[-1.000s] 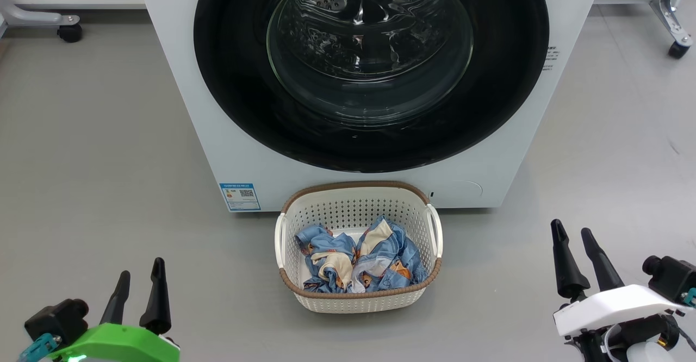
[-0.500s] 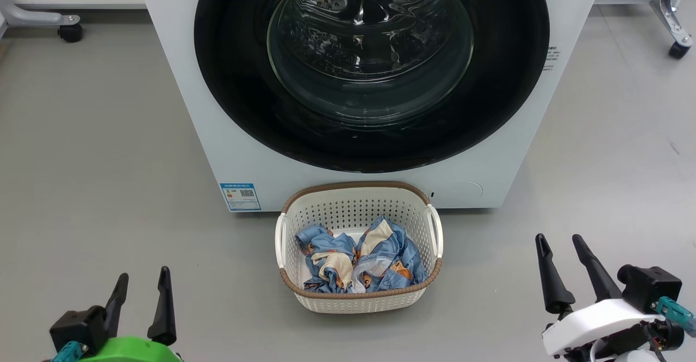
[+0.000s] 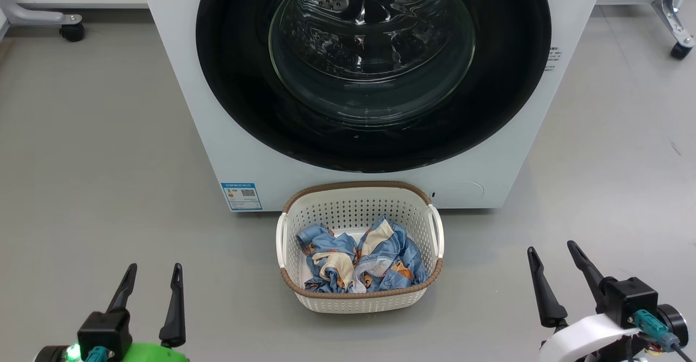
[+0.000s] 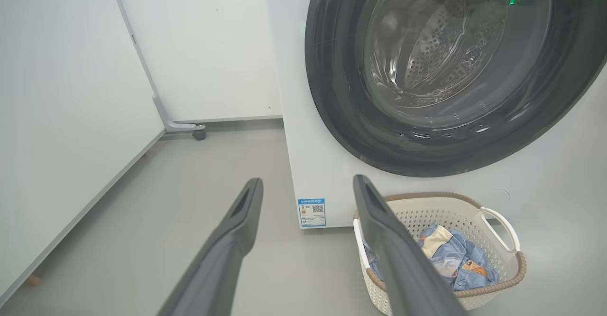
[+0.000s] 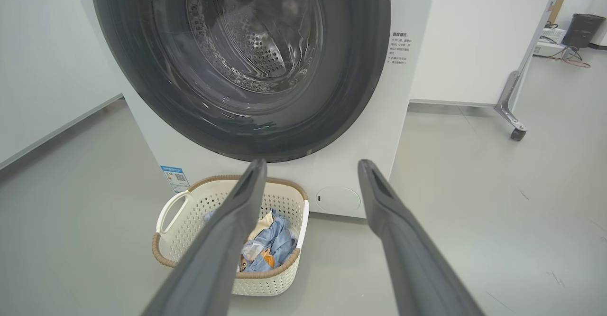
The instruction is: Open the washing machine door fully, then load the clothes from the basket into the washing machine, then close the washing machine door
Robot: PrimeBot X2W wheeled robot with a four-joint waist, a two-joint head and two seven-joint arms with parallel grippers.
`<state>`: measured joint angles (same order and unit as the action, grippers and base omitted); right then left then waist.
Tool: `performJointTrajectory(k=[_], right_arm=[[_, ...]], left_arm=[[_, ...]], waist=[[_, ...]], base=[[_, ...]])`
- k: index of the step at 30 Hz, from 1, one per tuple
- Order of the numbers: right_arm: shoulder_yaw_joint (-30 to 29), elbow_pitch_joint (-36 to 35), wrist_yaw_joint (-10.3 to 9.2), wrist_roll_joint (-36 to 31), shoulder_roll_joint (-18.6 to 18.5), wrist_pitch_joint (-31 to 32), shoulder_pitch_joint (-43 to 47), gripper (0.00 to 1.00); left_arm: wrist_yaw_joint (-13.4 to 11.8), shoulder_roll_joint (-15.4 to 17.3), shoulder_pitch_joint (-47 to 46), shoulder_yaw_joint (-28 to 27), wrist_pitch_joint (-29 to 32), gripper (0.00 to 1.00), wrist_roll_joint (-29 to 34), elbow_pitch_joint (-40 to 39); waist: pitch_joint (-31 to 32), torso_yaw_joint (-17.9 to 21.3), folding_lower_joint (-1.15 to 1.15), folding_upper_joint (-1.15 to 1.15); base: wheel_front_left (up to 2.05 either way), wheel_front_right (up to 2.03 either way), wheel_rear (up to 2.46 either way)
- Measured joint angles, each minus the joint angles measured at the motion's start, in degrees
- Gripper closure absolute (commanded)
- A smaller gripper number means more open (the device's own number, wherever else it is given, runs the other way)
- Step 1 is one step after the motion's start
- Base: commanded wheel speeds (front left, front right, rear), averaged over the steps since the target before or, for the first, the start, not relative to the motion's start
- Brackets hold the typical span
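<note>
The white washing machine [image 3: 179, 79] stands ahead with its round black-rimmed door [image 3: 239, 95] flush against the front, the steel drum showing through the glass. On the floor right before it sits the cream basket [image 3: 359, 210] holding crumpled light-blue clothes [image 3: 380, 264]. My left gripper [image 3: 154, 268] hovers open and empty at the lower left, well left of the basket. Open and empty too, my right gripper [image 3: 550, 249] is at the lower right, well right of it. The left wrist view shows the door [image 4: 341, 116] and basket [image 4: 498, 278]; the right wrist view shows the door [image 5: 360, 69], basket [image 5: 189, 211] and clothes [image 5: 275, 242].
Grey floor surrounds the machine. A wheeled metal frame leg [image 3: 68, 27] stands at the back left and another [image 3: 677, 47] at the back right. White panel walls [image 4: 71, 93] run along the left side. A blue label [image 3: 241, 196] marks the machine's lower left front.
Both grippers have turned at the wrist, the left drifting slightly right in the head view, the right slightly left and lower. Door, basket and clothes have not moved.
</note>
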<state>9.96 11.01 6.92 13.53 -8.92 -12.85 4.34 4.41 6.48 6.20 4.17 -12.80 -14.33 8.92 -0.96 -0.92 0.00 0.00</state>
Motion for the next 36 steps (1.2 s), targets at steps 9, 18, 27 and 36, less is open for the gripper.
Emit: performJointTrajectory(k=[9, 18, 27, 36], right_arm=[[-0.07, 0.03, -0.53, -6.62, 0.16, -1.22, 0.96, 0.00], [-3.09, -0.37, -1.52, -6.60, 0.88, -1.53, 0.96, 0.00], [-4.07, -0.49, -1.51, -6.61, 1.13, -1.63, 1.04, 0.00], [-4.48, -0.49, -1.44, -6.62, 1.55, -1.63, 1.98, 0.00]], left_arm=[[-0.18, -0.16, 0.88, -0.59, -1.47, 0.00, 6.66, -0.90], [-0.16, -0.42, 1.13, -2.18, -1.47, 0.00, 6.66, -1.11], [0.12, -0.67, 1.19, -2.53, -1.47, 0.00, 6.66, -1.00], [0.63, -1.43, 1.47, -3.04, -1.47, 0.00, 6.66, -0.44]], waist=[[0.09, 0.04, 0.00, 0.00], [0.26, 0.23, 0.00, 0.00], [0.30, 0.45, 0.00, 0.00], [0.31, 0.51, 0.00, 0.00]], base=[[0.00, 0.00, 0.00], [0.00, 0.00, 0.00], [0.00, 0.00, 0.00], [0.00, 0.00, 0.00]])
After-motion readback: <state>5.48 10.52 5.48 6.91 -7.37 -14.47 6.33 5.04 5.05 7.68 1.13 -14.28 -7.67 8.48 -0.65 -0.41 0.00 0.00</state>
